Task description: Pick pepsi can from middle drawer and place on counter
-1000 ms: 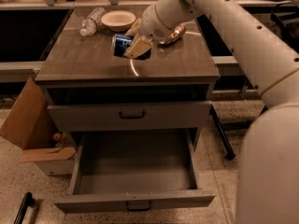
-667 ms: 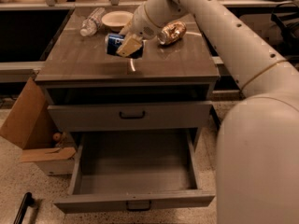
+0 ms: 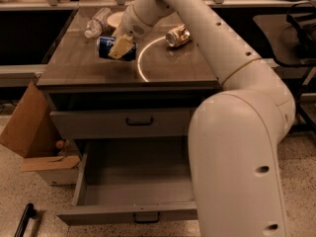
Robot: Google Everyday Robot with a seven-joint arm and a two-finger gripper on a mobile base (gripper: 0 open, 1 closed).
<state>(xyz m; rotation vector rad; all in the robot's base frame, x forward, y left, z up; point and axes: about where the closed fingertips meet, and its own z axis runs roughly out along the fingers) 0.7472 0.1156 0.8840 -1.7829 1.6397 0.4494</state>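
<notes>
Gripper (image 3: 120,47) is over the left-centre part of the counter (image 3: 187,65), reaching in from the right on the long white arm (image 3: 207,28). It is opening around the pepsi can (image 3: 104,44). One tan finger (image 3: 122,45) lies across the front of the can, and the other finger is hidden behind it. The can is on its side, long axis roughly left-right, blue body with white lettering partly covered by the finger. It sits low at the counter surface, but whether it touches the wood or hangs just above it cannot be told. The can is just left of the thin white circle (image 3: 139,65) and outside its line. Gold can (image 3: 177,35) lies on its side on the far right part of the counter, near the circle's upper edge and well apart from the pepsi can. Clear plastic bottle (image 3: 97,22) lies at the far left corner, with a pale bowl (image 3: 115,19) just beside it, partly behind the arm's wrist. Below the counter the upper drawer front (image 3: 98,125) is closed, dark pull in the middle. The middle drawer (image 3: 133,184) below it is pulled out, showing its grey floor, with the right end hidden by the robot's white body. Cardboard box (image 3: 24,130) with open flaps stands on the floor left of the cabinet. Thin black bar (image 3: 24,220) lies at the bottom left corner. Dark chair (image 3: 301,23) is at the far right edge.
</notes>
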